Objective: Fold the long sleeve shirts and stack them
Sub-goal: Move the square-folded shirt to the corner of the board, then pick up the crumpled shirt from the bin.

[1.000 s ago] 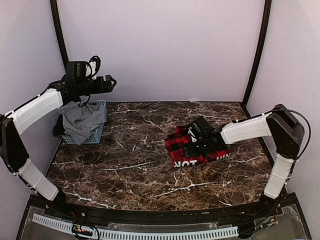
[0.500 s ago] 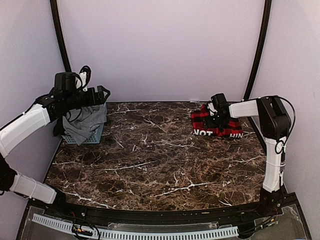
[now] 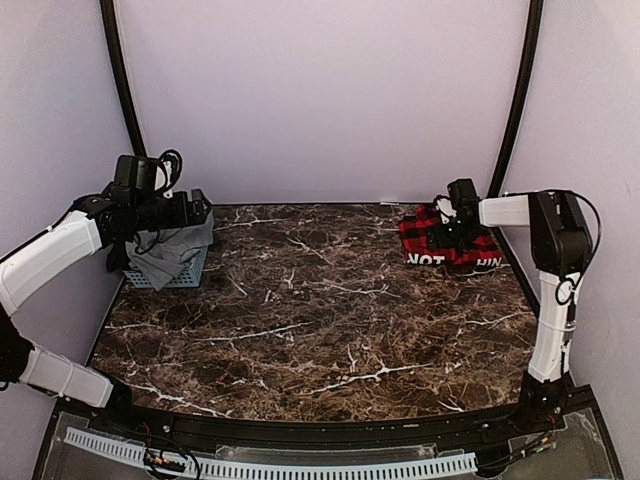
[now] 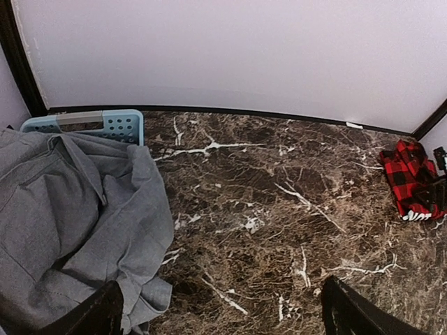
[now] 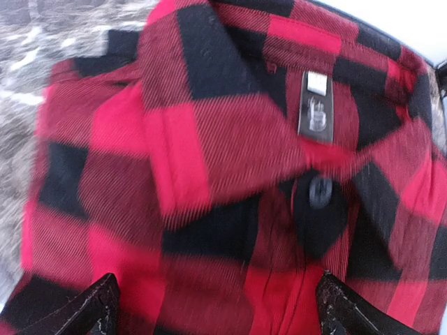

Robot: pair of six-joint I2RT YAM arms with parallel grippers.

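Right tool (image 5: 220,307) gapes empty close over the plaid flannel shirt (image 5: 209,139); left tool (image 4: 223,314) gapes over the grey shirt (image 4: 70,230)

You have a dark brown marble counter (image 3: 300,310) veined with white, closed in by plain pale lilac walls (image 3: 320,100). A black post (image 3: 119,70) rises at 11 o'clock, a second post (image 3: 514,100) at 1. The light is soft and even.
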